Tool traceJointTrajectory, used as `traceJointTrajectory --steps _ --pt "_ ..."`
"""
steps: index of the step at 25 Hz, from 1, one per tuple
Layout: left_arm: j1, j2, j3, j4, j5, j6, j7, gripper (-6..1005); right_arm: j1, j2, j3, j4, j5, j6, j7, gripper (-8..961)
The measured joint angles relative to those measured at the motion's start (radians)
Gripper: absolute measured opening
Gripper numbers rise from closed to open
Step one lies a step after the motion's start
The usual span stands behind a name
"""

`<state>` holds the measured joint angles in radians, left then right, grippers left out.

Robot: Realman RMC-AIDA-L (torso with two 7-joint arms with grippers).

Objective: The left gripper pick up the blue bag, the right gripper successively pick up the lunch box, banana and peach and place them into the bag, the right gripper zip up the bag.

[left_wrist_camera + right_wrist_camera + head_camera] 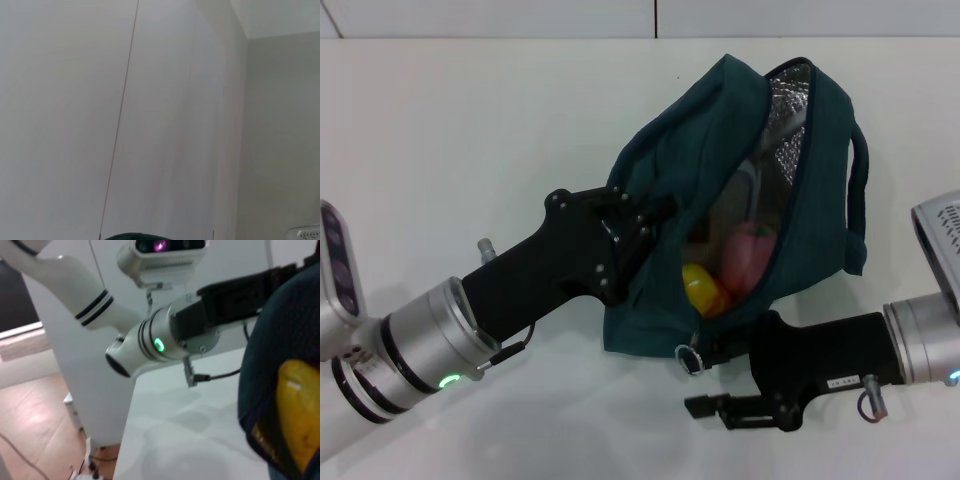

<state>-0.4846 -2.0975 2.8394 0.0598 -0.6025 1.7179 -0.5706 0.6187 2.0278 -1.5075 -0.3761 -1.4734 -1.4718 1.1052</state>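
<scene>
Over the middle of the white worktop (470, 120), the blue bag (820, 200) hangs mouth-open, its left edge pinched in the left pincer (645, 225). Banana (702, 288) and peach (745, 255) show inside; the lunch box isn't discernible. The fabric looks soft and saggy, so zipping probably needs the small pull ring (691, 358) at the near corner. The right pincer (720, 352) sits there; it's spread, not pressed together.

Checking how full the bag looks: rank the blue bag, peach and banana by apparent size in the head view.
1. Blue bag, by far the largest.
2. Peach.
3. Banana.
Both fruits sit partly hidden inside the open bag, so their order is unsure.
</scene>
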Motion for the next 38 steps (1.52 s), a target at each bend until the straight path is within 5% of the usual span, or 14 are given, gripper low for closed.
traceJointTrajectory --steps 10,13,18,38 --pt "0.015 0.001 -0.008 -0.005 -0.026 0.0 0.0 114 -0.005 0.0 0.004 0.0 0.052 0.009 -0.034 393" --pt "0.023 0.001 -0.009 -0.007 -0.056 -0.001 0.0 115 -0.008 0.0 0.005 -0.001 0.076 0.011 -0.07 154" --pt "0.029 0.001 -0.009 -0.008 -0.079 -0.01 0.0 117 -0.007 0.0 0.002 -0.004 0.084 0.031 -0.081 97" --pt "0.02 0.003 -0.009 -0.001 -0.09 -0.025 0.025 124 -0.075 -0.018 0.007 -0.119 0.014 0.063 0.04 147"
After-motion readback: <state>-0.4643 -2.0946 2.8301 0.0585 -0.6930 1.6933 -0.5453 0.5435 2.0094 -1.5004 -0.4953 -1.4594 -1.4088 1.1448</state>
